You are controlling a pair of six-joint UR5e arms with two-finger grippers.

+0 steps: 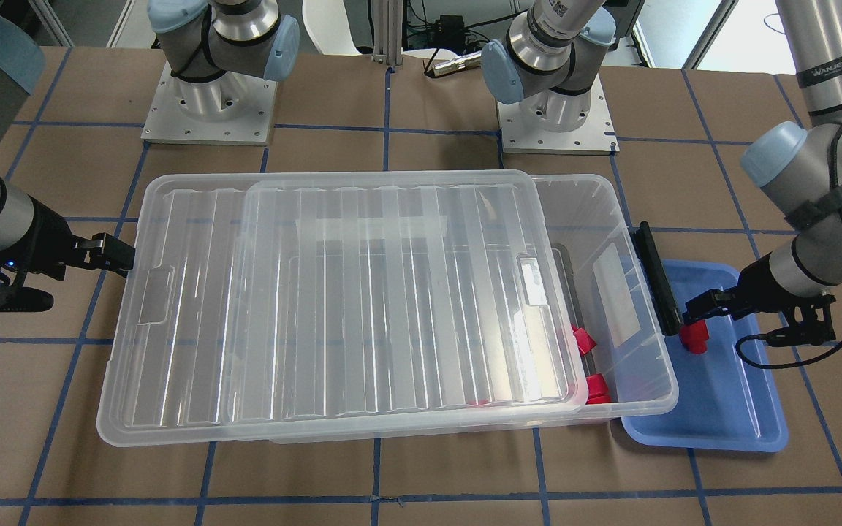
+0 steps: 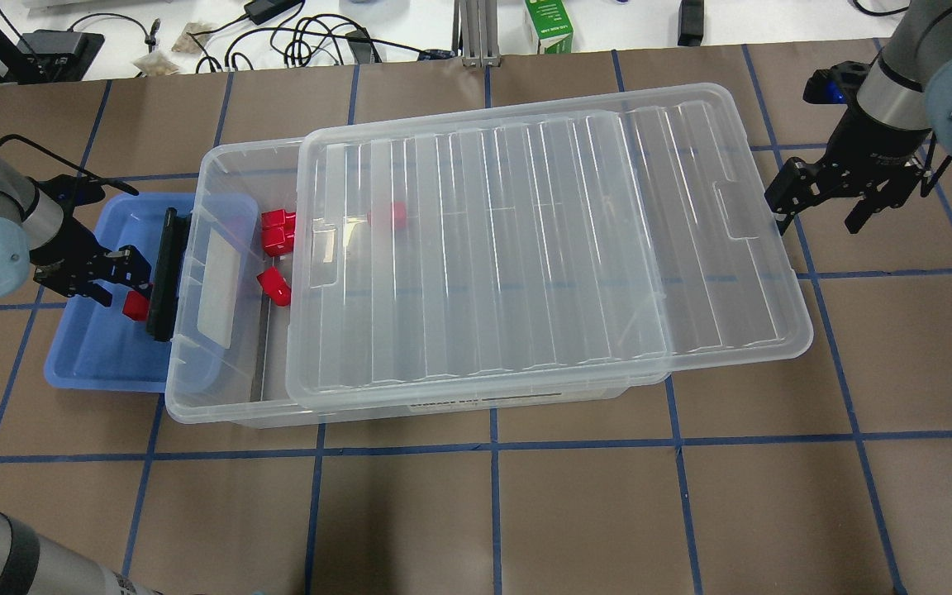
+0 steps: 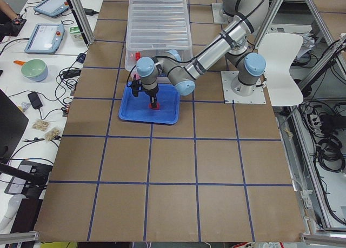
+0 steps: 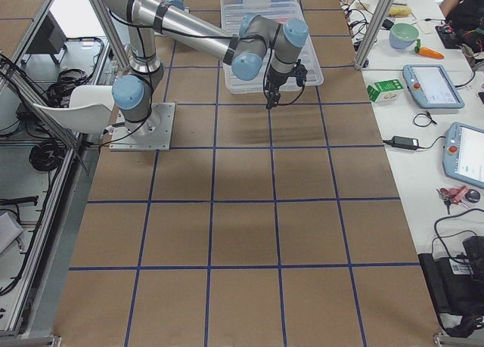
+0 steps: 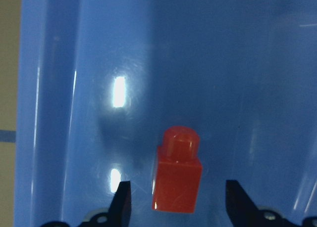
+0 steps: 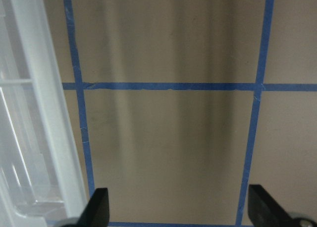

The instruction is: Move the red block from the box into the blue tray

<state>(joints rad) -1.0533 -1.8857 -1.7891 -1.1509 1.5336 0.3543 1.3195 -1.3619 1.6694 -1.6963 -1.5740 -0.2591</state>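
A red block [image 5: 177, 180] lies on its side on the floor of the blue tray [image 5: 223, 64]. My left gripper [image 5: 178, 209] is open and straddles it, with both fingers clear of its sides. The same block [image 2: 135, 307] shows in the overhead view in the tray [image 2: 96, 355] under my left gripper [image 2: 116, 277], next to the box's black latch bar [image 2: 166, 273]. The clear box [image 2: 220, 397] has its lid [image 2: 542, 231] slid towards my right. Two more red blocks [image 2: 278, 227] lie in the uncovered end. My right gripper [image 2: 816, 216] is open and empty beside the lid's far end.
The tray [image 1: 728, 409] is partly tucked under the box's end [image 1: 633, 351]. My right gripper [image 6: 181, 212] hangs over bare brown table with blue tape lines, the lid's edge [image 6: 34, 113] just to its side. Both arm bases stand behind the box.
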